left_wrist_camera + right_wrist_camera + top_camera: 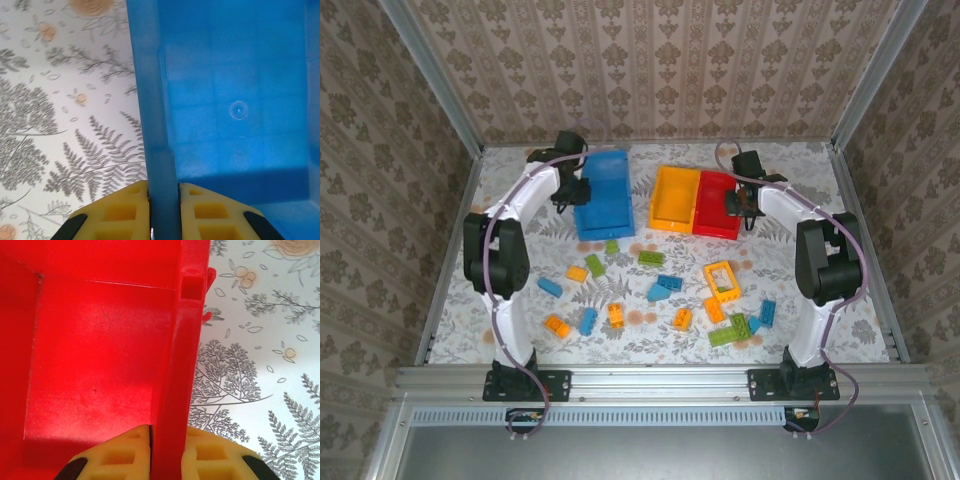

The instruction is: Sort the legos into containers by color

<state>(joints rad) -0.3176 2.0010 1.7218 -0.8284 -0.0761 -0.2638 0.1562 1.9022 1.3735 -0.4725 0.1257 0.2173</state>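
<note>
The legos (669, 283) lay loose on the worktop (650, 340), all on the near side of the blue bin (603, 195), toward your arm bases. Orange, green and blue bricks were mixed in no order, and the orange open frame (717, 265) sat nearer and to the right of that bin. I could see no brick in any container. The stretch of blue floor in the left wrist view was bare, and so was the red floor in the right wrist view. The yellow-orange bin (675, 200) stood to the right of the blue bin with a gap between them. The red bin (717, 205) was joined to it on the side away from the blue bin.

Your left gripper (164, 192) was clenched on the blue bin's left wall, with one yellow pad (125, 210) outside over the worktop and the other inside. Your right gripper (167, 435) was clamped the same way on the red bin's outer wall, the one facing away from the blue bin.

With both grips on walls rather than bricks, I judge you were positioning the containers and sorting had not begun. A thin upright wall makes a firm handle for dragging. Taking the outer sides kept your arms apart and off the bricks. Beware that the joined pair, held at one point, could swing as it moved.
</note>
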